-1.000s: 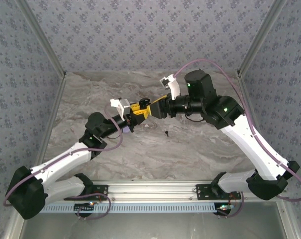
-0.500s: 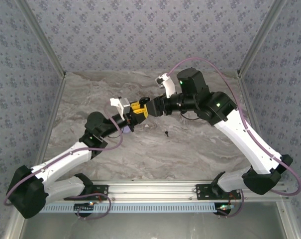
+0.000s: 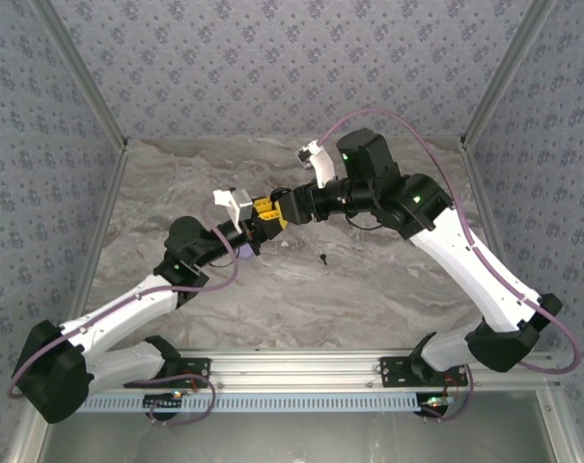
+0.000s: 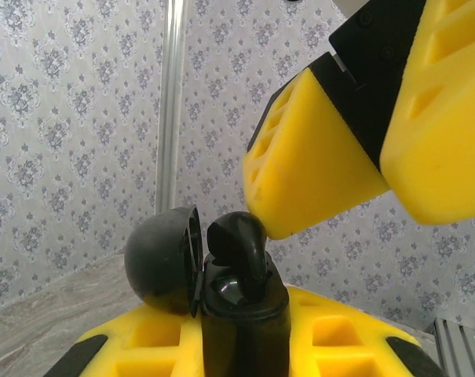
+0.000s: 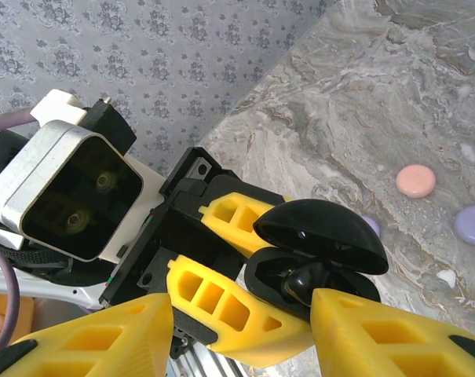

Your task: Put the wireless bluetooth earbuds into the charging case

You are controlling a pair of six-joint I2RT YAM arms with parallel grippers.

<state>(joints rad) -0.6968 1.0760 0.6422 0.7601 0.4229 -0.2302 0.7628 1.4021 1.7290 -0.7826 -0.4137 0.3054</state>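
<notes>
— As for the right gripper [image 3: 290, 204]: sits closer to the charging case [image 4: 241, 330] than a second ago, arm swung in toward it.
— Gripping anything?
— Nothing. Yellow fingers [image 5: 394, 338] with hollow cut-outs, spread apart just in front of the case, one blunt tip touching the black earbud [image 4: 239, 239].
— Where on the case?
— Seated in its well, glossy and curved, rising above the rim, just beside the open domed lid [image 4: 162, 263].
— And the left gripper [image 3: 268, 216]?
— Clamps the case's smooth black body between yellow pads.
— Beyond the case?
— Veined marble table [image 5: 363, 102]. A flat pink disc [image 5: 416, 181] and a lavender disc [image 5: 473, 225], apart from the case. Another tiny black bud [image 3: 324, 258] near it, loose on the marble.
</notes>
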